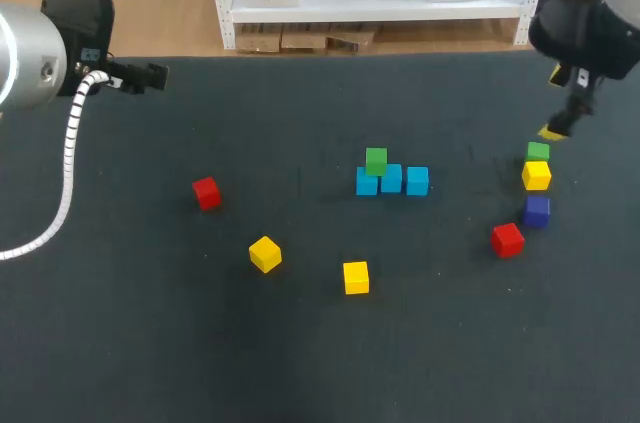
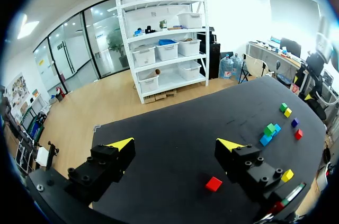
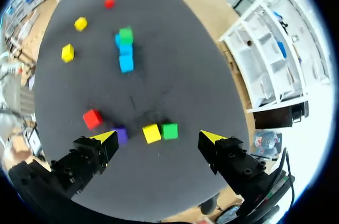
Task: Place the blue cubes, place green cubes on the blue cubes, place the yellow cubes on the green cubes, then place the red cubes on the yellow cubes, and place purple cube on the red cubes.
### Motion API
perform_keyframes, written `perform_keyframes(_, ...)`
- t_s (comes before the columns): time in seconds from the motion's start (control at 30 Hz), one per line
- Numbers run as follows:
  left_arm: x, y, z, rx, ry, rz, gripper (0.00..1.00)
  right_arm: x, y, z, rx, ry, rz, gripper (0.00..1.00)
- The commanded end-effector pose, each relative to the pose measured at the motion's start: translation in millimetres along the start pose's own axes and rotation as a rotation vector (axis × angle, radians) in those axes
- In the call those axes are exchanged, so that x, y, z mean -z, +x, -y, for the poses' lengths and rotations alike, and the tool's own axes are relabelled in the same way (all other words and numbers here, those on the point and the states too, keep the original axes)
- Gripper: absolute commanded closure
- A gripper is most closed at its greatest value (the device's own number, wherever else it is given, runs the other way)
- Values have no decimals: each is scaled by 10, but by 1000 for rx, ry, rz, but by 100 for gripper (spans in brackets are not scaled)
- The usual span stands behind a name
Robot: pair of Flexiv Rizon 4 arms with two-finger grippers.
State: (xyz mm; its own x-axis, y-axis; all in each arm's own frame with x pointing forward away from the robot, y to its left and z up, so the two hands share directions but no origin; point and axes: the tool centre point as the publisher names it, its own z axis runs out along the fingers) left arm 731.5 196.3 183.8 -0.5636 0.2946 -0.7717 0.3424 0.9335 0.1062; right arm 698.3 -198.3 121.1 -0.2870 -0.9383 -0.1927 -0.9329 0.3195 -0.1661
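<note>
My left gripper [image 2: 176, 143] hangs at the upper left, fingers spread wide, holding nothing. Right of it lie the left red cube [image 1: 206, 192], then the left yellow cube [image 1: 265, 254] and the lower yellow cube [image 1: 356, 277]. At centre three blue cubes [image 1: 391, 179] stand in a row (the stacked green cube [image 1: 376, 160] tops its left part). At right, running downward: loose green cube [image 1: 538, 151], right yellow cube [image 1: 536, 175], purple cube [image 1: 537, 210], right red cube [image 1: 508, 239]. My right gripper [image 3: 158, 136] hovers over them, wide open, empty

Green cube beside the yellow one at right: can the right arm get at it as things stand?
Probably yes. The open right pincer hangs above the green cube and nothing covers it, though the yellow cube sits close against one side.
</note>
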Motion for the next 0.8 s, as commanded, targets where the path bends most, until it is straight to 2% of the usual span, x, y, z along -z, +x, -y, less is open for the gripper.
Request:
perform_keyframes(0.03,-7,-2,-14,-1,7,0,0,-103,40,73,24,-48,-42,0)
perform_keyframes(0.13,-7,-2,-14,-1,7,0,0,-220,108,74,40,-81,-49,0)
perform_keyframes(0.4,-7,-2,-14,-1,7,0,0,-513,129,65,103,-142,-71,0)
perform_keyframes(0.8,-7,-2,-14,-1,7,0,0,-863,187,147,128,-130,-112,0)
